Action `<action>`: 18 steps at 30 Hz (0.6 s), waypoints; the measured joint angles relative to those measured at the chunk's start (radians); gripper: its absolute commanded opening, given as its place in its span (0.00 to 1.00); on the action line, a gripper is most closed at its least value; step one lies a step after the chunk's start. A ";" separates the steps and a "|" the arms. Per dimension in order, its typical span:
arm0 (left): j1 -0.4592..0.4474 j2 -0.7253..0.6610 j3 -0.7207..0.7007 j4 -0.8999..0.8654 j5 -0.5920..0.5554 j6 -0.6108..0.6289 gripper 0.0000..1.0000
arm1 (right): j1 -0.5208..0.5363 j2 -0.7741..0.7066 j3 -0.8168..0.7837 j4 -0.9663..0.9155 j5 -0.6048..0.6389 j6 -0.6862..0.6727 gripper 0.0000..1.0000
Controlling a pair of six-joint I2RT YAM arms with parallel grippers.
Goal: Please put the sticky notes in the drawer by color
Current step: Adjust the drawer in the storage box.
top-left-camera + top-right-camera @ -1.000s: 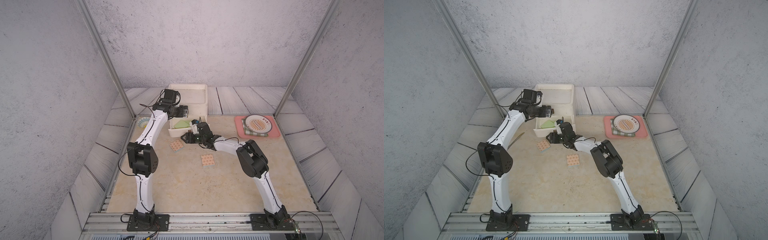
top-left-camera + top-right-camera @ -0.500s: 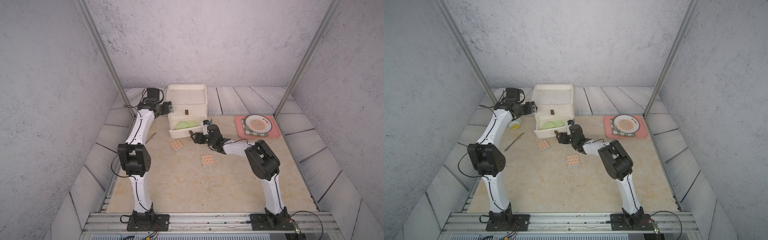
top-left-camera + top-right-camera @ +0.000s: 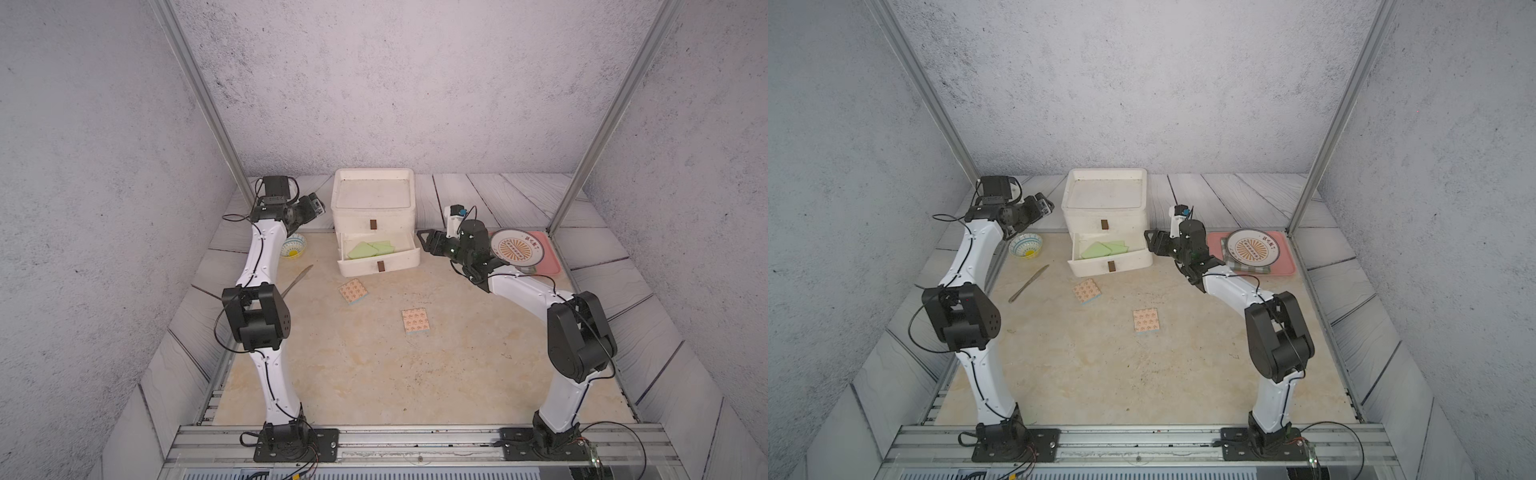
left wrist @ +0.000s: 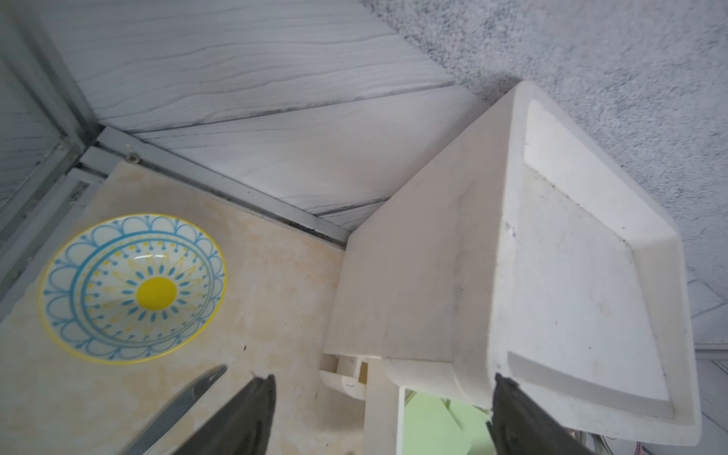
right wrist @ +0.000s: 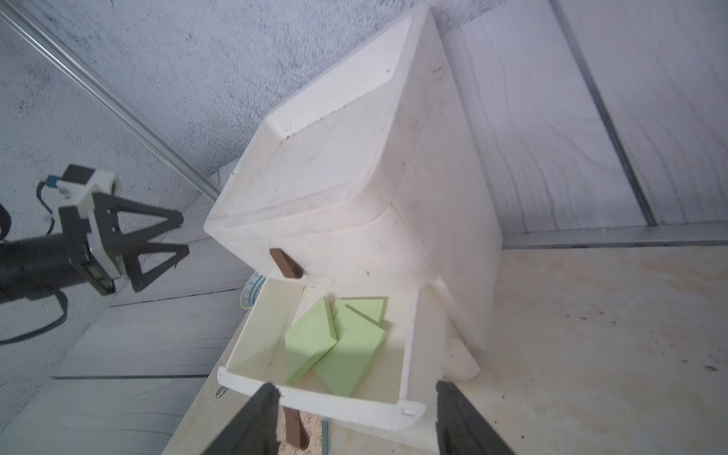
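Note:
The drawer (image 3: 374, 205) is a white chest at the back middle. Its top drawer is shut, and the one below (image 3: 379, 266) is pulled out. Light green sticky notes (image 3: 370, 250) (image 5: 315, 342) lie overlapping inside it. Two orange-patterned sticky notes rest on the table in front, one nearer the chest (image 3: 353, 291) and one further forward (image 3: 415, 321). My left gripper (image 4: 382, 378) hangs open left of the chest, holding nothing. My right gripper (image 3: 424, 243) (image 5: 356, 388) is open beside the pulled-out drawer's right front corner, also holding nothing.
A blue and yellow bowl (image 3: 293, 247) and a metal knife (image 3: 297, 280) lie left of the chest, under the left arm. A pink tray (image 3: 550, 266) at the right carries a patterned plate (image 3: 515, 248) on a checked cloth, just behind the right arm.
The left gripper has swung from above the open drawer back to the chest's left. The right gripper has pulled away from the drawer front to its right side.

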 measured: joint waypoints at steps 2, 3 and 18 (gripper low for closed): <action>-0.005 0.034 0.085 -0.012 0.014 -0.001 0.90 | 0.002 0.000 -0.032 0.003 0.002 0.007 0.67; -0.006 0.042 0.109 -0.014 0.020 -0.001 0.90 | 0.000 0.000 -0.057 0.015 0.000 0.017 0.67; -0.032 0.329 0.425 -0.065 0.195 -0.004 0.87 | -0.148 0.289 0.101 0.232 -0.444 0.210 0.70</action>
